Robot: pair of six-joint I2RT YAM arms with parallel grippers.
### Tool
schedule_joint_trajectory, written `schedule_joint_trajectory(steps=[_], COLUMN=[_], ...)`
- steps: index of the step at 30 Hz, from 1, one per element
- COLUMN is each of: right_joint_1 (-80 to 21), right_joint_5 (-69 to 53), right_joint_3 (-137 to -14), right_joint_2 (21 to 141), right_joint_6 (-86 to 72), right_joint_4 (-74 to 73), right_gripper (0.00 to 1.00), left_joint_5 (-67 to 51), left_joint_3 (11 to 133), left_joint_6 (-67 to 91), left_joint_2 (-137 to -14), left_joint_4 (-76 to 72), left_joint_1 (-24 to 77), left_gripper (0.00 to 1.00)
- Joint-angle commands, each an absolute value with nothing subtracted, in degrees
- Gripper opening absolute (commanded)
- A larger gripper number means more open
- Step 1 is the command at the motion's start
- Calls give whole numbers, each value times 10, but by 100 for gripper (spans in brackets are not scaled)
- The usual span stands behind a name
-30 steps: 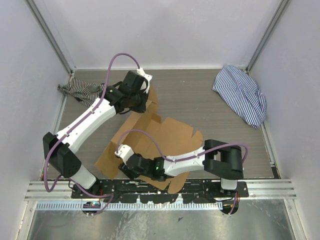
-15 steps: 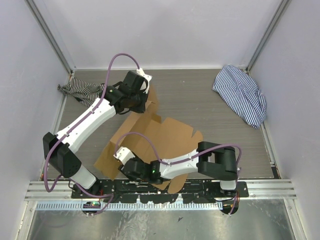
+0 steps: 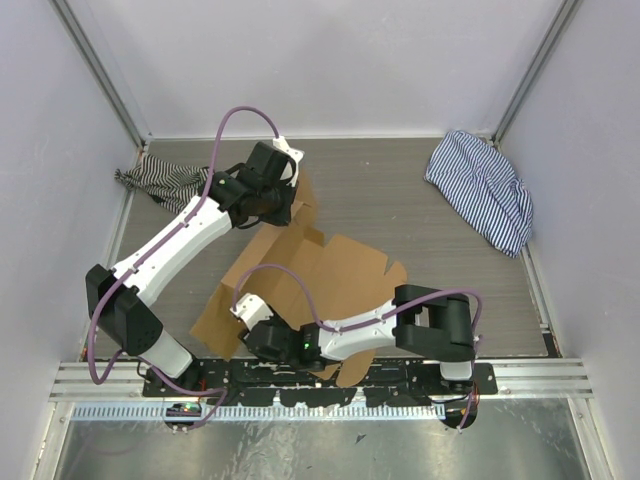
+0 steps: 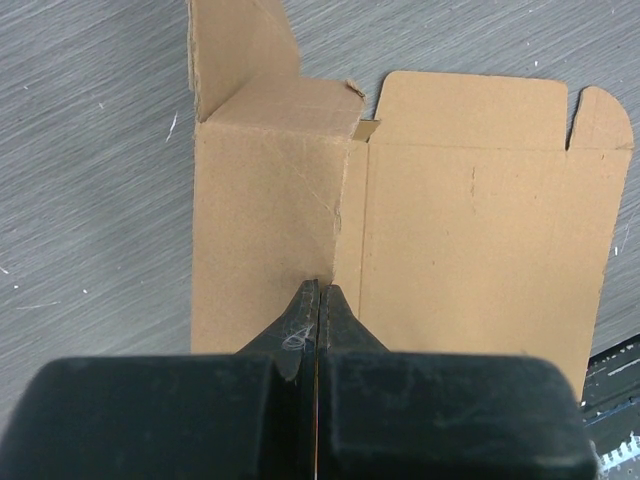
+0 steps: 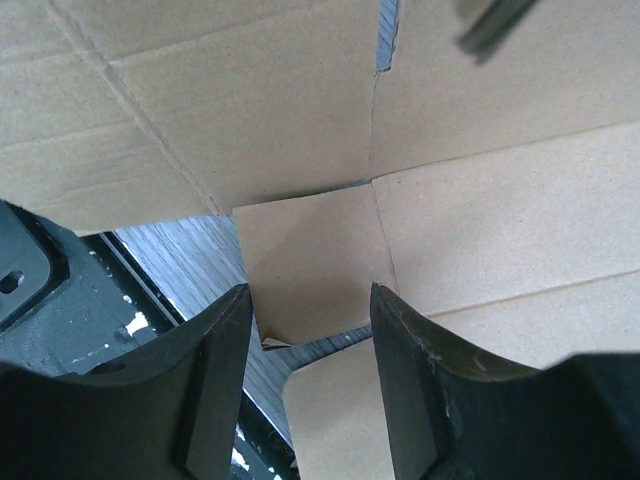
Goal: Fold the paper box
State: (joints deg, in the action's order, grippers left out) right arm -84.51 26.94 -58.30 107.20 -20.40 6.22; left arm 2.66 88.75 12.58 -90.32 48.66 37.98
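Pinched shut with the left gripper [image 4: 318, 292] on the far wall of the paper box [image 3: 335, 272], propping it upright, probably as an anchor. Poised half open with the right gripper [image 5: 308, 300] astride a small near flap, nothing gripped. Plain brown, creased, mostly flat on the table [image 3: 400, 190] — barely begun.

brown paper box [image 3: 345, 270], blue-striped cloth [image 3: 482, 190]

One paper box [image 3: 335, 268], two striped cloths [image 3: 482, 190] [image 3: 160, 182], two arms [image 3: 172, 243] [image 3: 372, 324]
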Motion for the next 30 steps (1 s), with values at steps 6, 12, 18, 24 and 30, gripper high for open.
schedule_joint_trajectory(steps=[6, 12, 18, 24, 30], right_joint_1=[-810, -780, -755, -746, -742], right_joint_5=[316, 305, 283, 245, 206], right_joint_3=[-588, -590, -584, -586, -586], right_joint_2=[1022, 999, 986, 1001, 1032], right_joint_6=[-230, -238, -243, -243, -256], right_joint_4=[22, -2, -5, -3, 7], right_gripper=[55, 55, 55, 54, 54], left_joint_5=[15, 15, 13, 9, 8], left_joint_3=[890, 889, 889, 888, 888], left_joint_6=[131, 130, 131, 132, 132], left_joint_2=[-885, -881, -880, -880, -878], left_joint_4=[512, 514, 515, 514, 517], left_joint_1=[381, 380, 381, 380, 380], left_gripper=[0, 0, 0, 0, 0])
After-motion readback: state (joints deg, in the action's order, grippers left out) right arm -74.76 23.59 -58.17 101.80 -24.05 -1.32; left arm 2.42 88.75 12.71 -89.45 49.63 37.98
